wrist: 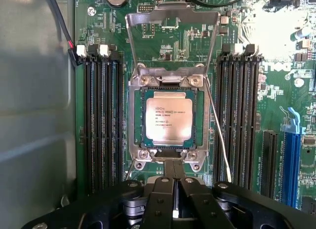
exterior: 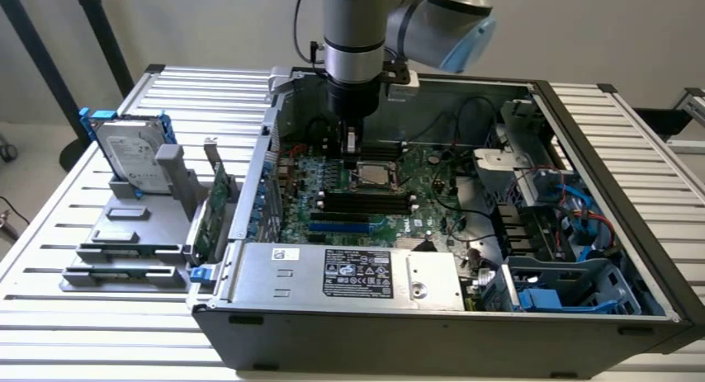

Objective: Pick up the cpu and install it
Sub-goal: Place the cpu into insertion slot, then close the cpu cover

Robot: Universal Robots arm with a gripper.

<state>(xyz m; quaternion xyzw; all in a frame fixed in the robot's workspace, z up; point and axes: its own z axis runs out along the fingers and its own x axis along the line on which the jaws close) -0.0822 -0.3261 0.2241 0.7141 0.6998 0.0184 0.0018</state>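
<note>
The cpu point(wrist: 169, 121), a small silver-topped square chip, lies flat in the motherboard socket point(wrist: 137, 121). The socket's metal load plate point(wrist: 172, 21) stands swung up beyond it. My gripper point(wrist: 174, 166) is shut, its two black fingers point(wrist: 163, 189) pressed together just past the socket's near edge, and I see nothing between them. In the exterior view the gripper point(exterior: 350, 153) hangs inside the open computer case, slightly above and beside the cpu point(exterior: 376, 177).
Black memory slots point(wrist: 101, 120) flank the socket on both sides, with a thin wire lever point(wrist: 219, 135) alongside. A hard drive point(exterior: 132, 155) in a blue bracket and green cards point(exterior: 220, 205) stand on a grey rack outside the case. The power supply point(exterior: 347, 275) sits at the case front.
</note>
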